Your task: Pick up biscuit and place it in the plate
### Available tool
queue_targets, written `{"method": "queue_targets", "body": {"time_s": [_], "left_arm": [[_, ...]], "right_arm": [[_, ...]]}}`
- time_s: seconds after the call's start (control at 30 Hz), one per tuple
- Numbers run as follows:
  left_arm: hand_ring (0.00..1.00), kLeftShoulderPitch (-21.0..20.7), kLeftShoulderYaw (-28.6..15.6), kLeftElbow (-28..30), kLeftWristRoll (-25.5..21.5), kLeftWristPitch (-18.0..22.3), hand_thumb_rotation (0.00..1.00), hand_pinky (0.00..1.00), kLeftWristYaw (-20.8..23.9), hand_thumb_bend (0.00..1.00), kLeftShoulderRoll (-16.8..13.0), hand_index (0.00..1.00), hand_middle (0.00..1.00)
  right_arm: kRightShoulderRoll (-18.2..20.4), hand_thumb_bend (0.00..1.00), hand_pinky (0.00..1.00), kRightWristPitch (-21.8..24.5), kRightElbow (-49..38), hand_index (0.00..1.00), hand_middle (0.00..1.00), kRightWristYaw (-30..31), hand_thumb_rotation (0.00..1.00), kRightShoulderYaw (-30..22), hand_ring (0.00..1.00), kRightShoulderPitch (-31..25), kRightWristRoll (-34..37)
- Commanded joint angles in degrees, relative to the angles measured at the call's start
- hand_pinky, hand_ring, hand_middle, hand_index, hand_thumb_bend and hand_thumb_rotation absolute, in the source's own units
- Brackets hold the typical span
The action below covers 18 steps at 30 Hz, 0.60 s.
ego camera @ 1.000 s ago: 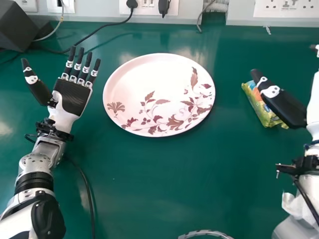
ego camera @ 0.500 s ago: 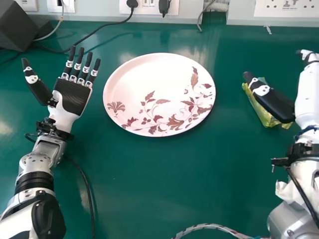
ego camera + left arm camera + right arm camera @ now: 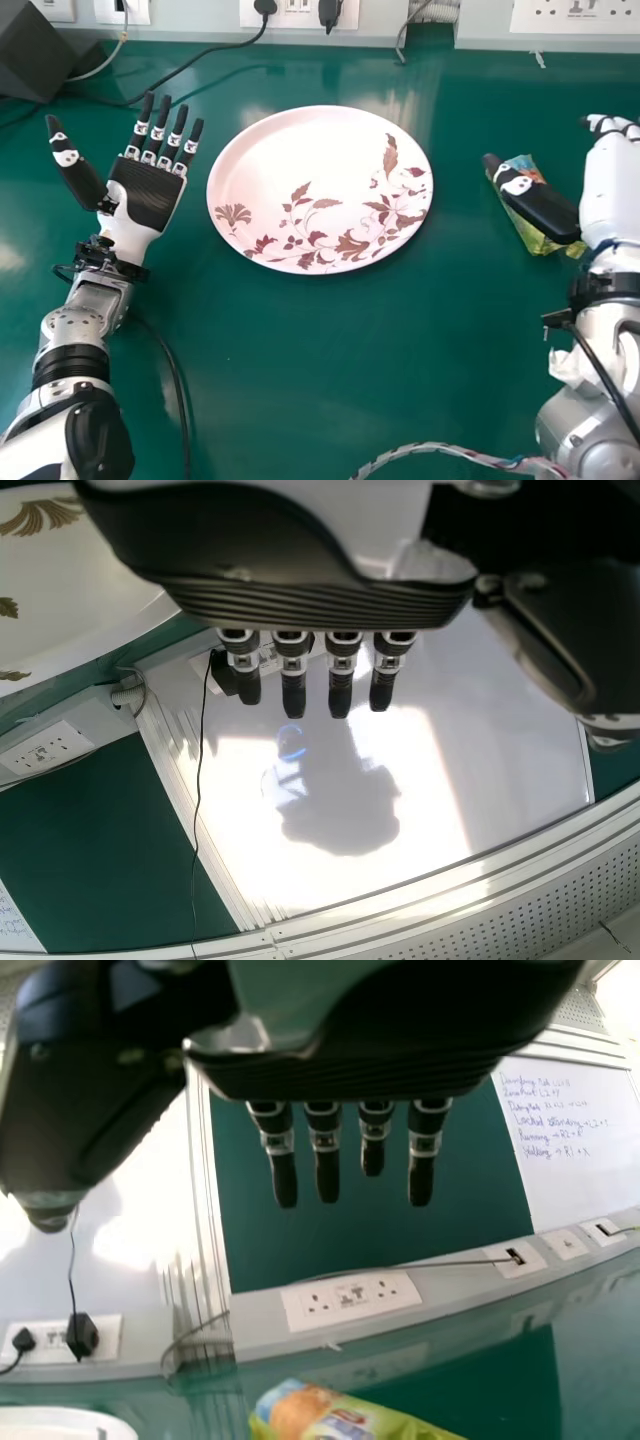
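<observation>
- Biscuit packet [image 3: 526, 231] lies on the green table [image 3: 300, 380], at the right part of the head view, a little above mid-height, with its long side slanting down to the right.
- Right hand [image 3: 546, 209] is open, its fingers straight and a bit apart, and it pinches nothing; its thumb crosses over the packet in the head view. Whether the thumb touches the wrapper, one cannot tell.
- The step in hand seems to be the placing of this hand for the grasp. It should first bring the thumb to the packet's left side and the fingers to its right side, so that the packet comes between them.
- Then the hand should go down slowly, because a thumb pressing from above could push the packet away or break the biscuits.
- The closing should be soft and near the packet's middle; the smooth wrapper may slip if only one end is held.
- After a small test lift, it can go above the rim of the plate [image 3: 300, 145], at the upper centre, and release low.
- Left hand [image 3: 147, 197], spread at the upper left, can stay idle.
</observation>
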<state>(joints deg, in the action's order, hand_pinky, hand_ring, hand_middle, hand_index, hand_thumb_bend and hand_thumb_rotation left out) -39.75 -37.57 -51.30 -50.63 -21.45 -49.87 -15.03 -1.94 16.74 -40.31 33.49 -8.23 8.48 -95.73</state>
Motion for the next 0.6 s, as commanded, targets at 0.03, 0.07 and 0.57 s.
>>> {"method": "queue_targets", "body": {"time_s": [0.03, 0.07, 0.57], "left_arm": [[0.99, 0.8, -0.1, -0.2, 0.2, 0.0, 0.8, 1.0, -0.2, 1.0, 0.6, 1.0, 1.0], [0.99, 0.8, -0.1, -0.3, 0.2, 0.0, 0.79, 1.0, -0.4, 1.0, 0.6, 1.0, 1.0], [0.98, 0.5, -0.1, -0.7, 0.3, 0.5, 0.81, 1.0, -0.1, 1.0, 0.7, 1.0, 1.0]], "right_arm": [[-0.7, 1.0, 0.86, 0.9, 1.4, 0.92, 0.95, 0.7, 0.8, 0.1, 0.86, 0.9, -0.1], [-0.8, 1.0, 0.86, 1.0, 1.7, 0.92, 0.95, 0.8, 0.81, 0.1, 0.86, 1.0, -0.1], [-4.6, 1.0, 0.85, 3.4, 8.9, 0.9, 0.94, 0.1, 0.81, 0.9, 0.87, 3.5, 0.6]]}}
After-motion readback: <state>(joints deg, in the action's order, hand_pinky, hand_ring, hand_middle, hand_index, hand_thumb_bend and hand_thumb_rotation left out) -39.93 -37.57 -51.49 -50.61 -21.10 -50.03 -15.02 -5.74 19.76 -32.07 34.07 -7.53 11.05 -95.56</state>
